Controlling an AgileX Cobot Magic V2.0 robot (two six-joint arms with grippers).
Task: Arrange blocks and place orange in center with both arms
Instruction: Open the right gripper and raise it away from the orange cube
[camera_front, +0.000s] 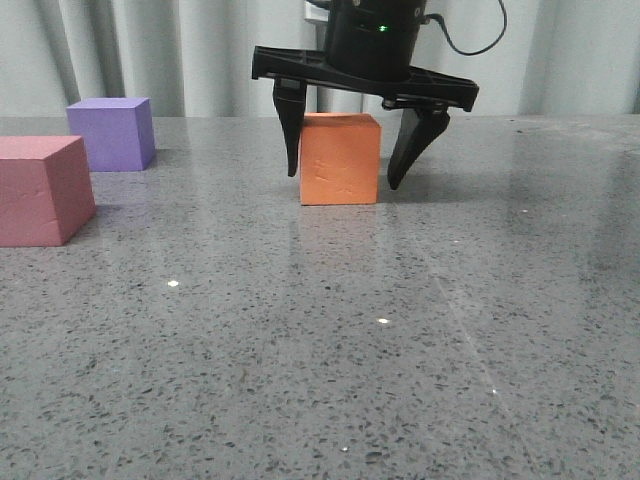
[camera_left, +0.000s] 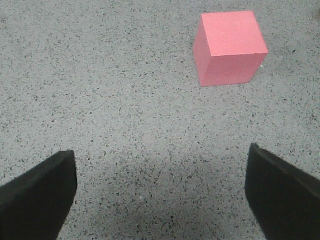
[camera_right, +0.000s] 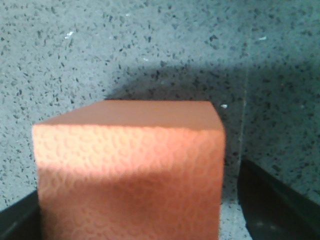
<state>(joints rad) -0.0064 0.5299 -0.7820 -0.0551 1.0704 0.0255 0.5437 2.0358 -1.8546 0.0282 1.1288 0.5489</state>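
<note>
Orange cube (camera_front: 340, 158): light, soft foam, probably grippy; right gripper (camera_front: 346, 150) fingers spread astride its side faces, apparently not touching.

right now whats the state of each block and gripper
orange cube: on the table, between the open fingers, not gripped
pink-red cube: on the table, free
purple cube: on the table, free
right gripper: open, straddling the orange cube
left gripper: open, empty
</note>
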